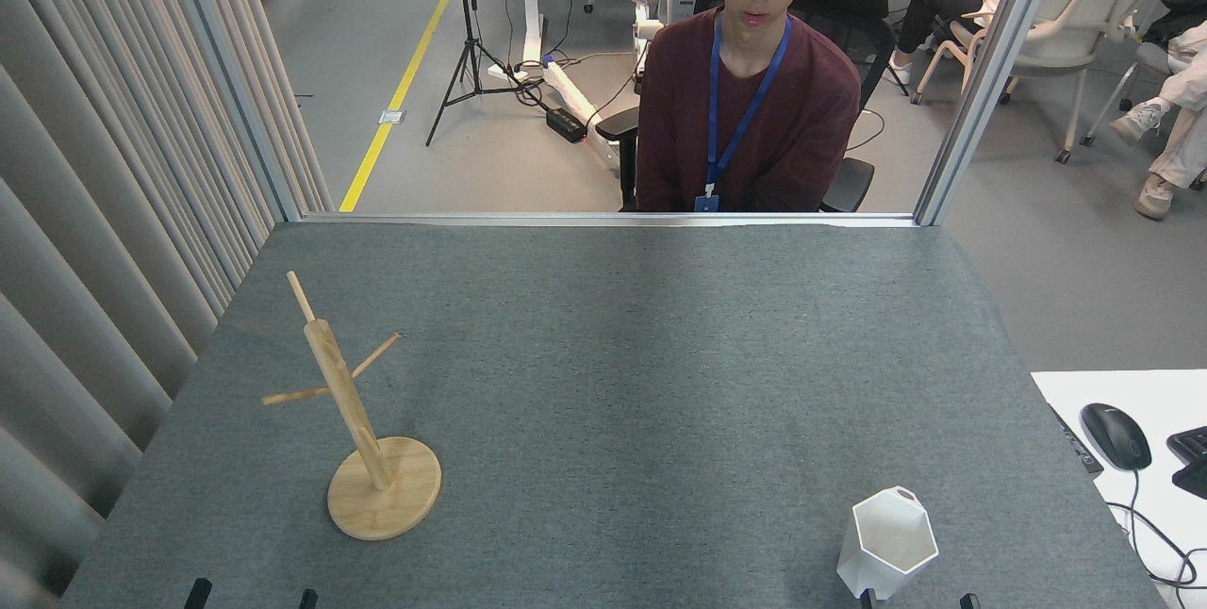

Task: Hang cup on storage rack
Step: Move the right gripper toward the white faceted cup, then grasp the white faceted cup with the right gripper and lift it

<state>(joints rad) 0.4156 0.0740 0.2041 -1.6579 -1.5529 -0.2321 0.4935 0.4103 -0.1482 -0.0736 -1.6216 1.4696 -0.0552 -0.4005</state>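
White cup [887, 541] upright, bamboo mug tree [363, 420] well apart on grey surface [641, 373].
Dark finger tips perhaps at bottom edge; cup just above right ones; fingers' state unclear.

Only four small black fingertips [198, 593] of the robot showed, matte and blunt. The left gripper [253, 596] had two at seven o'clock, and the right gripper [917, 600] had two at five o'clock, each pair set apart.

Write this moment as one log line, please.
cup: upright, near right, untouched | storage rack: near left, pegs bare | hands: tips barely visible at bottom edge, state unclear | hanging: not started
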